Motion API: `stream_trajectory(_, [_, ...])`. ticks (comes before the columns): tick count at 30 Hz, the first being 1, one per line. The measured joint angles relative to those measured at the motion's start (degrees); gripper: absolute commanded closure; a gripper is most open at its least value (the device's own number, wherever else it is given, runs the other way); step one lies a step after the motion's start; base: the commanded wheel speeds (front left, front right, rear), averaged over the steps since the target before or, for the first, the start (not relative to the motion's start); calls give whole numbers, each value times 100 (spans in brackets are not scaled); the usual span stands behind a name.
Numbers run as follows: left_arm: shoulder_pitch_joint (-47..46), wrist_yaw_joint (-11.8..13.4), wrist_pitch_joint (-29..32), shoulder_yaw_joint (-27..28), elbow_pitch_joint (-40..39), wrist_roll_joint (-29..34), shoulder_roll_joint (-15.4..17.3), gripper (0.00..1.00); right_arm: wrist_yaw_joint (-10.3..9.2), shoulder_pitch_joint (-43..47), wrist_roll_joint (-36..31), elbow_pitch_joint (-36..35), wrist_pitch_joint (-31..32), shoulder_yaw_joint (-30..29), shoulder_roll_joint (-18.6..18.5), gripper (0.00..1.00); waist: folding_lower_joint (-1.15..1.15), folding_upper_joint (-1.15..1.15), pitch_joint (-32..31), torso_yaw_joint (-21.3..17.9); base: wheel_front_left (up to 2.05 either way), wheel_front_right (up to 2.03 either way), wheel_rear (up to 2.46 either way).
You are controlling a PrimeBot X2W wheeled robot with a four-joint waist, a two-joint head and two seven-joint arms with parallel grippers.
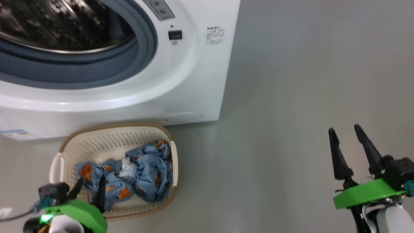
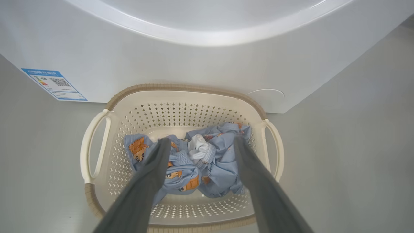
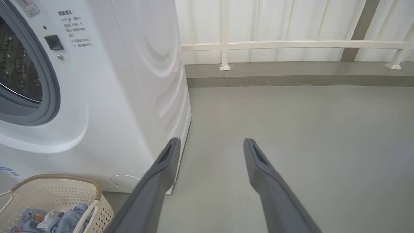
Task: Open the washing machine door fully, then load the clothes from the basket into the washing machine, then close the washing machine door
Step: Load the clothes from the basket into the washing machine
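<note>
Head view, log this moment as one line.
left end effector: open, over clothes | clothes: in basket | right end effector: open, empty | washing machine: drum exposed

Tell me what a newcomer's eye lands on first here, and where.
The big white washing machine looms at the head view's upper left, its steel drum exposed inside a grey gasket. On the floor before it stands the cream basket of crumpled blue clothes, the open left gripper poised over them; the open right gripper hangs above bare grey floor.
</note>
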Motion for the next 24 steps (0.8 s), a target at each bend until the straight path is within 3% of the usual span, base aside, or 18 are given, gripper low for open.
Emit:
stream_trajectory(13, [-1619,-1,1,-794,1784,-383,134,0,0,-687,-53,-210,0,158,63,0,0,0,1048,-124,0,0,0])
stream_trajectory(24, [-2365,-1,419,-1239,2520,-717,226,0,0,-1063,-96,-377,0,276,90,0,0,0,1791,-185,0,0,0])
